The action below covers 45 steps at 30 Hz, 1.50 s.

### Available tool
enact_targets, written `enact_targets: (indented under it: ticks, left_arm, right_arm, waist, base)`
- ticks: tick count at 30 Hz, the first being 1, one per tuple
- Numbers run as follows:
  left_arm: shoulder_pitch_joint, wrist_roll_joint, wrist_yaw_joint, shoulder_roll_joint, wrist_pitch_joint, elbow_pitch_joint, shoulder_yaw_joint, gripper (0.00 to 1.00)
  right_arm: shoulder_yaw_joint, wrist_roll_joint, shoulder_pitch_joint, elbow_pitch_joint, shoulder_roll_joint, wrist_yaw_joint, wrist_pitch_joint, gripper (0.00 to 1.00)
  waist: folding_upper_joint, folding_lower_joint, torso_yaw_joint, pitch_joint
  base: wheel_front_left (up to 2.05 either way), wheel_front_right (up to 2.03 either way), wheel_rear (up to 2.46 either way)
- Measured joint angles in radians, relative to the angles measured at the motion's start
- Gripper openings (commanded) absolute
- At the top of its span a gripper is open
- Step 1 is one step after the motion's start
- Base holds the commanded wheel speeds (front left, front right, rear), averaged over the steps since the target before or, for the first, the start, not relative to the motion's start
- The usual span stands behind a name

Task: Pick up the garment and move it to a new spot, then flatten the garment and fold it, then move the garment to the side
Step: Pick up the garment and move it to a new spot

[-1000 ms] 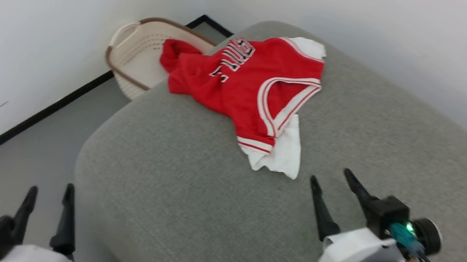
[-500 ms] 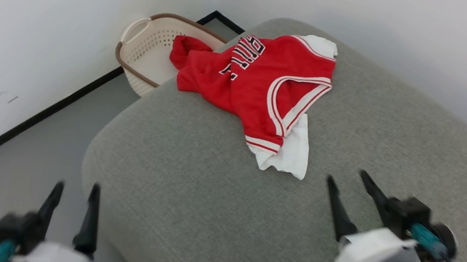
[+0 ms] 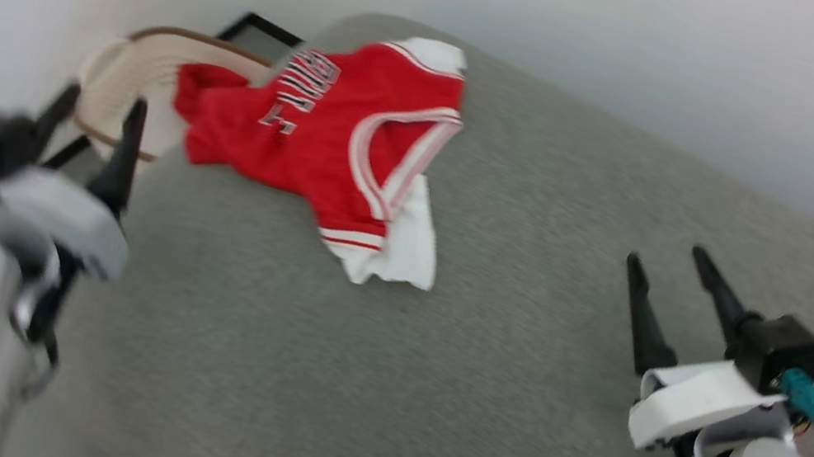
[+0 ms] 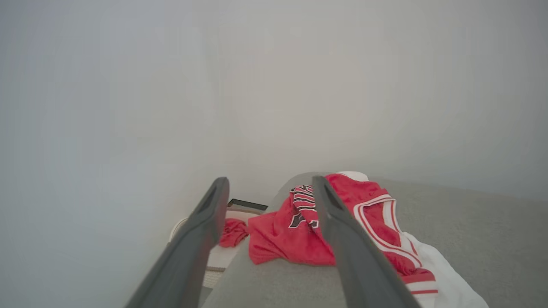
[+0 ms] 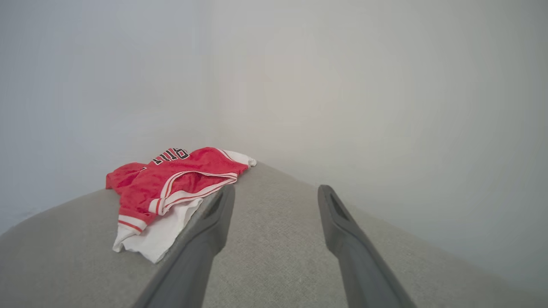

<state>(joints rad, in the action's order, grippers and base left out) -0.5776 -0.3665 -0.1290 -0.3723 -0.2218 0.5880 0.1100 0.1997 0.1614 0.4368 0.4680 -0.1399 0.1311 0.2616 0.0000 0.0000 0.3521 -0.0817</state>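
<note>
A grey fabric cushion (image 3: 508, 414) with rounded corners carries a red basketball jersey (image 3: 329, 148), which lies rumpled near its far left corner. The black lettering faces up, and one white sleeve spreads flat toward the cushion's middle.

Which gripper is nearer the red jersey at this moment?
Left, judging by the head view. The left gripper, open, hovers beside the red end of the jersey, near the basket; the right gripper, open, stands over bare cushion, farther off past the white sleeve.
</note>
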Motion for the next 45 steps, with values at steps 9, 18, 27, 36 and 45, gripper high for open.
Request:
enact_targets:
  ticks: [9, 18, 27, 36, 45]
  left_arm:
    - [-0.343, -0.362, -0.002, -0.248, 0.191, 0.118, 0.209, 1.00]
    - [-0.469, -0.716, -0.002, -0.398, 0.597, 0.160, 0.380, 1.00]
    - [-0.516, -0.887, -0.002, -0.440, 0.804, 0.225, 0.422, 1.00]
    - [-0.546, -0.941, -0.002, -0.480, 0.795, 0.242, 0.436, 0.00]
    - [-0.521, -0.838, 0.005, -0.459, 0.419, 0.202, 0.544, 0.00]
  right_arm:
    - [-0.034, -0.013, 0.072, -0.101, 0.023, 0.000, 0.002, 1.00]
    - [-0.039, -0.013, 0.077, -0.176, 0.043, 0.000, 0.002, 1.00]
    - [-0.042, -0.021, 0.088, -0.233, 0.044, 0.000, 0.003, 1.00]
    - [-0.038, -0.039, 0.093, -0.280, 0.047, 0.000, 0.007, 1.00]
    - [-0.032, -0.038, 0.082, -0.265, 0.039, 0.000, 0.005, 1.00]
  waist:
    - [0.0001, 0.0000, -0.135, -0.166]
    - [0.0000, 0.0000, -0.285, -0.373]
    - [0.0000, 0.0000, -0.399, -0.512]
    - [0.0000, 0.0000, -0.462, -0.582]
    - [0.0000, 0.0000, -0.456, -0.533]
  base:
    - [0.00, 0.00, 0.00]
    - [0.00, 0.00, 0.00]
    - [0.00, 0.00, 0.00]
    - [0.00, 0.00, 0.00]
    - [0.00, 0.00, 0.00]
